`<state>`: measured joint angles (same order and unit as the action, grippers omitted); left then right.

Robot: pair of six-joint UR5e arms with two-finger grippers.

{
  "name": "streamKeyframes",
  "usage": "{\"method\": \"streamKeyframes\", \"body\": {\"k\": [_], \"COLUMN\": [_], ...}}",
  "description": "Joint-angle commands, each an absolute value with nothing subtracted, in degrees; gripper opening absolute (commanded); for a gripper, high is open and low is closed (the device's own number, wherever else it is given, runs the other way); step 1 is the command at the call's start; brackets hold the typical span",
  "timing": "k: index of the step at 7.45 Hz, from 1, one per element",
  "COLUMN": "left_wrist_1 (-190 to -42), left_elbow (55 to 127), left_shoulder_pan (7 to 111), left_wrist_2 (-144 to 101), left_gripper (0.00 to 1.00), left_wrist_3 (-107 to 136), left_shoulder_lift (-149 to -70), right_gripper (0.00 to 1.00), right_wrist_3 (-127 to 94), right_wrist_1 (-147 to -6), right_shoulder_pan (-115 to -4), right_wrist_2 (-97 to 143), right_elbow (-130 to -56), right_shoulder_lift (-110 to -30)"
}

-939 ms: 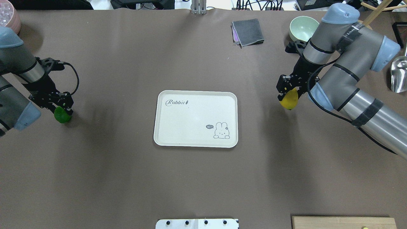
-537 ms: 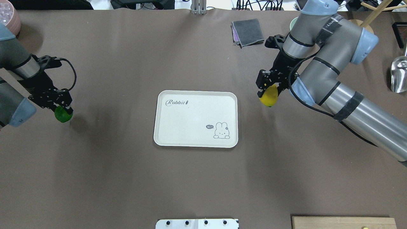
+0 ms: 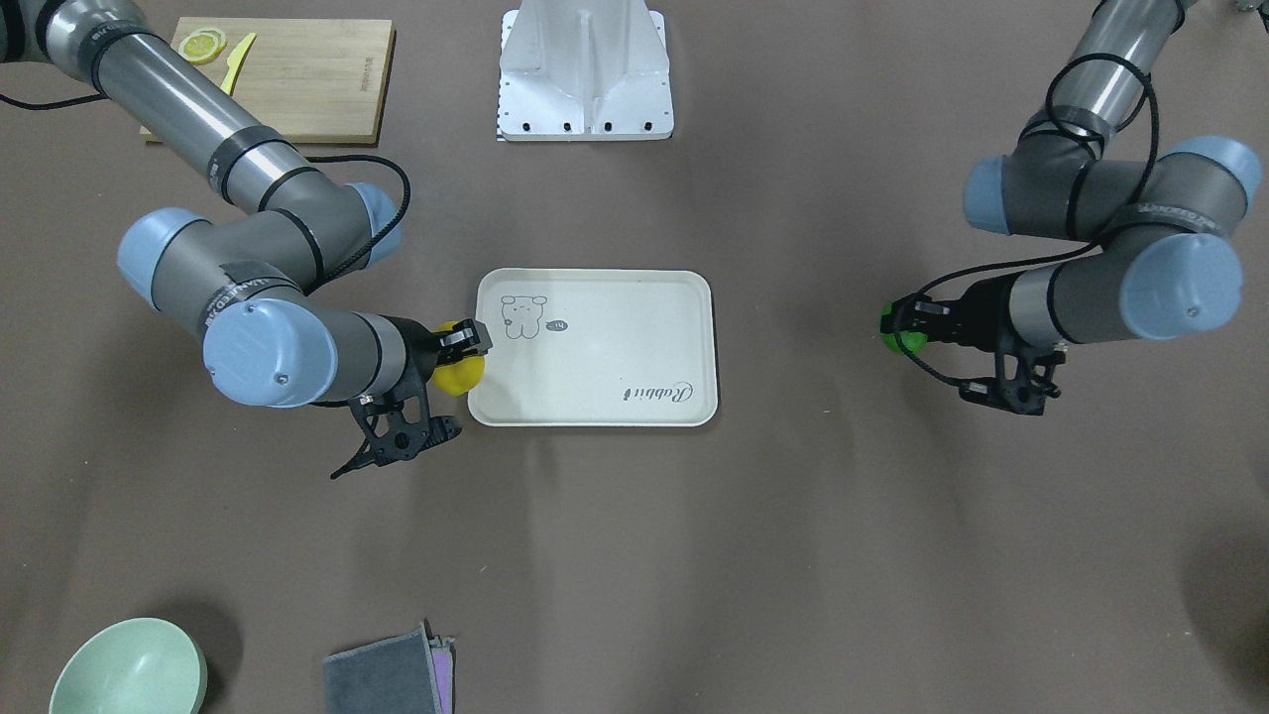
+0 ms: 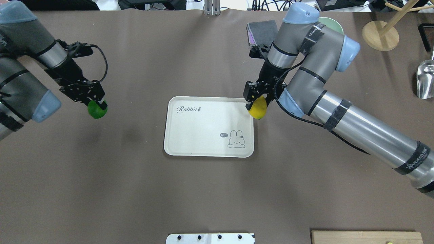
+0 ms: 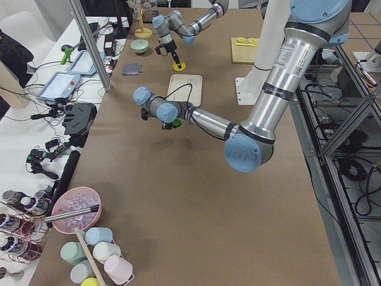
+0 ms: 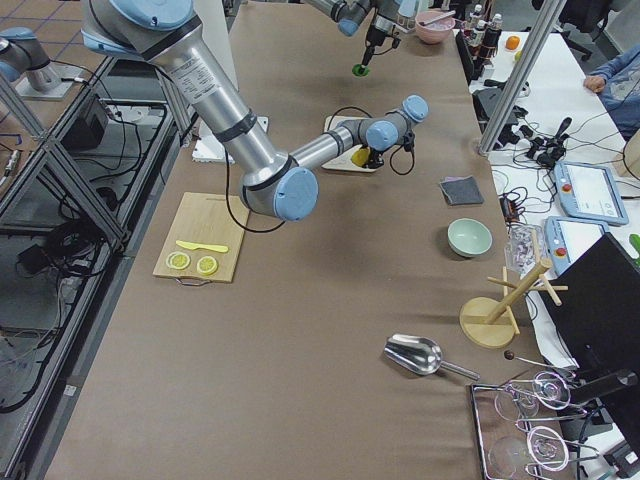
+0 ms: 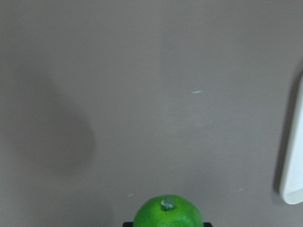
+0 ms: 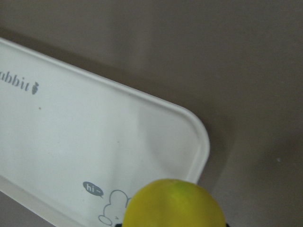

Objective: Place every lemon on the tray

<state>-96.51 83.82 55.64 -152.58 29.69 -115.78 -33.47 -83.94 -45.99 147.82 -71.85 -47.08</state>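
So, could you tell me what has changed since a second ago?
The right gripper carried the yellow lemon leftward in the overhead view to the right edge of the tray. The left gripper closed on the green lemon and brought it partway toward the tray. The right grip held; the tray stayed put.

I can see only part of the shiny green lemon (image 7: 168, 213) and the bright yellow lemon (image 8: 174, 204); the bottom edge cuts them.

Silver-grey arms (image 4: 356, 125) w/ lt-blue joint caps (image 4: 351, 54), blk cables (image 4: 106, 67).
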Motion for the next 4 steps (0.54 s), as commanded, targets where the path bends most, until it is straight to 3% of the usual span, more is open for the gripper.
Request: {"method": "streamKeyframes", "body": {"k": [1,4], "left_wrist_1": [-103.65,-111.09], "left_elbow": [77.29,74.72], "left_shoulder_pan": [50.83,44.32], "left_wrist_2": [-152.58,-149.7], "left_gripper": [0.0,0.0], "left_wrist_3": [29.71,38.18], "left_shoulder_lift": [-123.63,-128.99], "right_gripper": [0.23,0.27], "right_wrist_3": [-33.49,-39.18], "right_wrist_1": [-81.91,-81.91], "right_shoulder_pan": [-42.47,-42.01], "right_wrist_2": [147.66,148.09], "right_elbow": [-70.14,-69.52], "right_shoulder_lift": [-45.18,-45.17]}}
